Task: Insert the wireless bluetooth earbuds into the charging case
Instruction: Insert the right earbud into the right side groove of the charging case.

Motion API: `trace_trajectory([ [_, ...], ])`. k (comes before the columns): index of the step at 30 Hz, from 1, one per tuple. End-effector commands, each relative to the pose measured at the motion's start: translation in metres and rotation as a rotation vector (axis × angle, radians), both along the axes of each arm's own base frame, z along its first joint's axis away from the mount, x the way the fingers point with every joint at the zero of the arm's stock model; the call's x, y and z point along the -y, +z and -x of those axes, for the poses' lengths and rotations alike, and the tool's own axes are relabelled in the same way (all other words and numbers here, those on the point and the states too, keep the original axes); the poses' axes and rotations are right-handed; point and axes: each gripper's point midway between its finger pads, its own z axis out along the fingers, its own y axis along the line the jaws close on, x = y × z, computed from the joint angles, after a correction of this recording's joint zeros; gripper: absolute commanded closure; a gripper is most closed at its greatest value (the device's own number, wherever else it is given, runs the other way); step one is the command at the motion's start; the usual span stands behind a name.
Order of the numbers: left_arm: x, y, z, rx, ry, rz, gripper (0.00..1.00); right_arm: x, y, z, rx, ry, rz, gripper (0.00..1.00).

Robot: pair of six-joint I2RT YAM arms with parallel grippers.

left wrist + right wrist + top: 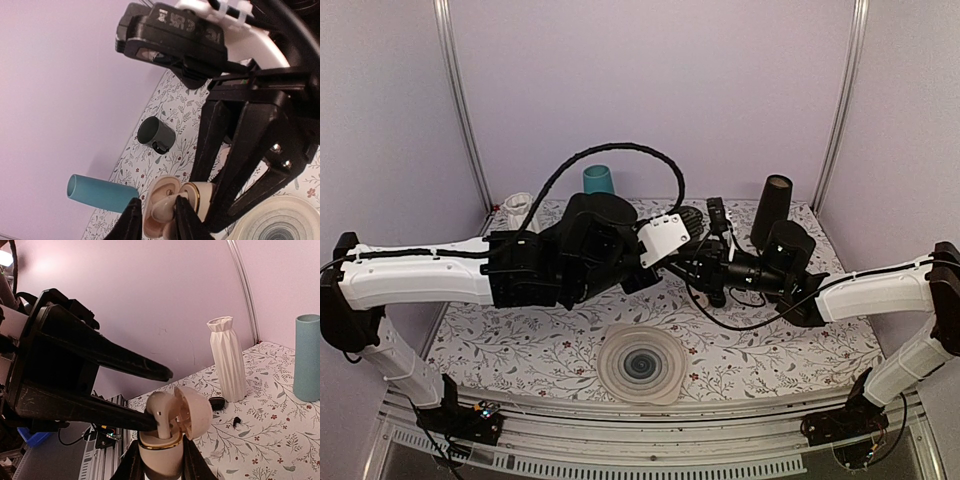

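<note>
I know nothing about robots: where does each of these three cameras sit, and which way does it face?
Top view: high behind the arms, looking down on the table; left arm and right arm both show.
Left wrist: on the left arm, looking past the left gripper at the open case.
Right wrist: on the right arm, looking past the right gripper, which holds the case, toward a white vase.
Shared: both wrist views show the case and a teal cup.

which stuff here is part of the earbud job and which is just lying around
job: charging case, lid open, held by right gripper; earbud, stem down in the case, within the left gripper
lying about: teal tube, white pleated vase, dark cylinder, ribbed round disc, small black bits by the vase
</note>
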Motion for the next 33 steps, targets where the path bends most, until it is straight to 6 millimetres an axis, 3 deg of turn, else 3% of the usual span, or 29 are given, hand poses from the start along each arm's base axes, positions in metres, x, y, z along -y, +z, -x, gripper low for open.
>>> trace_trajectory([
  [1,0.004,-0.007,0.008,-0.034,-0.04,-0.017,0.74,0.009,0.043,0.0,0.106,-0.049,-0.123,0.97],
  [21,0.0,0.005,0.008,-0.039,-0.041,0.027,0.74,0.014,0.048,-0.007,0.11,-0.1,-0.176,0.97],
  [33,-0.012,0.04,0.004,-0.098,-0.027,0.21,0.72,0.023,0.053,-0.013,0.15,-0.163,-0.234,0.97],
])
